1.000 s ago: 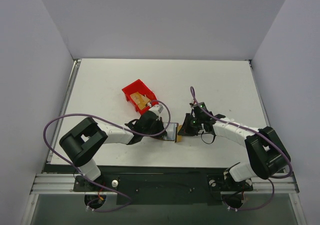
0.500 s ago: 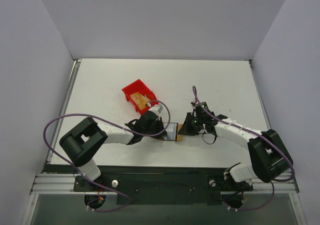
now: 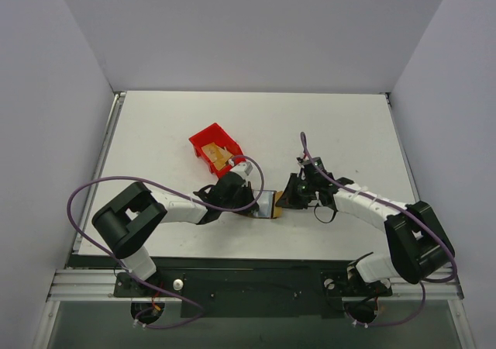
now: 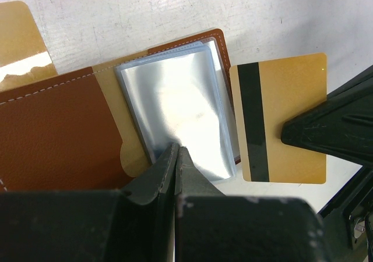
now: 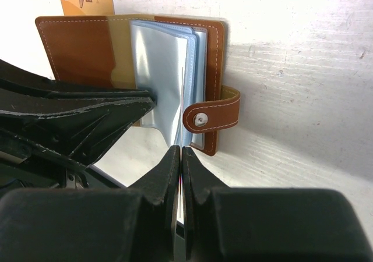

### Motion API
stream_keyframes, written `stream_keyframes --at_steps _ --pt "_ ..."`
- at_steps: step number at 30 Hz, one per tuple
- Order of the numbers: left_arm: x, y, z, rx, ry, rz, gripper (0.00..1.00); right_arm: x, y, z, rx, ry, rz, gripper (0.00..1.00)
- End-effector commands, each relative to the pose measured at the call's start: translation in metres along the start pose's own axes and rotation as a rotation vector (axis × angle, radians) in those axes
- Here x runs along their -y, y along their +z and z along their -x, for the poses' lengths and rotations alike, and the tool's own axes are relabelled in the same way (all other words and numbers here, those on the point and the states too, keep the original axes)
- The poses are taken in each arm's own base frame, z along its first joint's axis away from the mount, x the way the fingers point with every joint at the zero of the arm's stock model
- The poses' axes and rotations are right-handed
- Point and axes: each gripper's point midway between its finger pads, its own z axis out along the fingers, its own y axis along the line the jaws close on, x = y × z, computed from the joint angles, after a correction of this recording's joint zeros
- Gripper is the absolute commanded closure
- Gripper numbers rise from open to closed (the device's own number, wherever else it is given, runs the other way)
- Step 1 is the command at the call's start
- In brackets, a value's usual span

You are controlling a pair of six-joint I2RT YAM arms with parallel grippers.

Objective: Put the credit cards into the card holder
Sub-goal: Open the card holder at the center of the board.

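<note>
**Position.** The card holder [image 4: 58, 128] lies open on the counter [image 3: 349, 124], at the lower centre of the top view, between the two arms. A red bin [image 3: 205, 141] stands to its upper left.

**Pincers.** The left pincer [image 4: 176, 157] is closed on the lower edge of the clear sleeves [image 4: 175, 93], pinning the stack. The right pincer [image 5: 179, 157] is closed on a credit card [image 4: 291, 99], gripping the edge farthest from the dark stripe. The striped end sits just beside the holder's right edge in the left wrist view; contact cannot be confirmed. A second gold card [image 4: 17, 41] shows at the upper left of that view.

**Handling.**
- The card is judged light, stiff and slick. Grip only a narrow strip of the trailing edge, so that the leading end is free to enter a pocket.
- The sleeves are judged thin, soft and glossy, and likely to collapse. Hold them near the pocket mouth.
- The card may ride over a sleeve or pivot in the grip.
</note>
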Motion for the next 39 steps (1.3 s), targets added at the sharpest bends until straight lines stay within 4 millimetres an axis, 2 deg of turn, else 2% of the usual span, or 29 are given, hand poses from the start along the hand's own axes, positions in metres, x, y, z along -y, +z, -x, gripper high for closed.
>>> stream_keyframes --at_steps 1,14,39 --pt "-0.04 -0.002 -0.03 -0.088 0.01 0.133 1.0 -0.001 0.003 0.001 -0.002 0.015 0.018 1.0" --pt "-0.039 -0.002 -0.029 -0.086 0.01 0.131 1.0 0.011 0.006 0.001 0.001 0.017 -0.035 1.0" --pt "-0.038 0.001 -0.027 -0.085 0.012 0.133 1.0 0.007 0.011 0.0 -0.021 0.014 -0.018 1.0"
